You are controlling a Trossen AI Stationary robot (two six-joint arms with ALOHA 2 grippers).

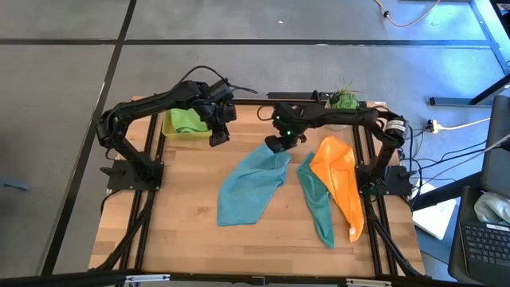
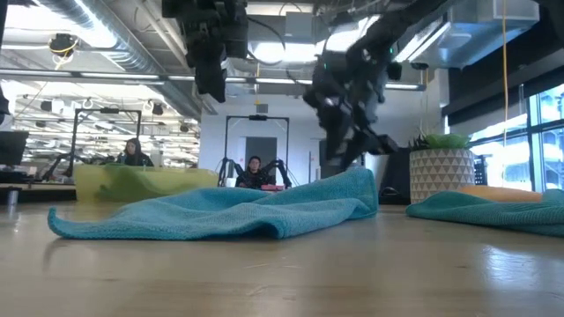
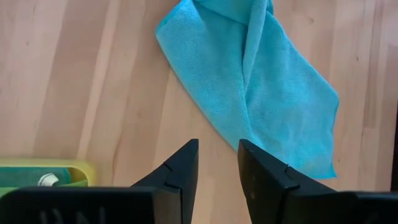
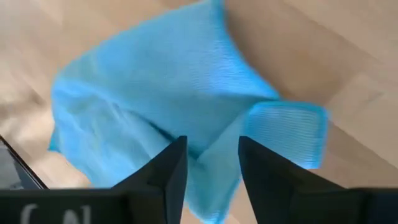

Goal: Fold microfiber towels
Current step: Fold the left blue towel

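A light blue towel [image 1: 251, 187] lies crumpled on the middle of the table, its far corner [image 2: 352, 180] raised a little. My right gripper [image 1: 277, 146] hangs open just over that far corner, slanting down, with a fold of the towel [image 4: 155, 93] showing between its fingers. My left gripper [image 1: 218, 135] hovers open, well above the table between the tray and the light blue towel [image 3: 261, 81], with nothing in it. A teal towel [image 1: 317, 199] and an orange towel [image 1: 343, 183] lie bunched at the right. A lime green towel [image 1: 187, 119] sits in the tray. My right gripper slants down from the far side over the light blue towel's far corner [image 4: 286, 130], one finger on either side of a fold there. Its own fingers hide the tips, so I cannot tell whether they touch the cloth. The towel lies on the table.
The yellow-green tray [image 1: 169, 127] stands at the far left of the table. A potted plant [image 1: 344, 100] stands at the far edge behind the right arm. Bare wood shows along the near edge and at the near left.
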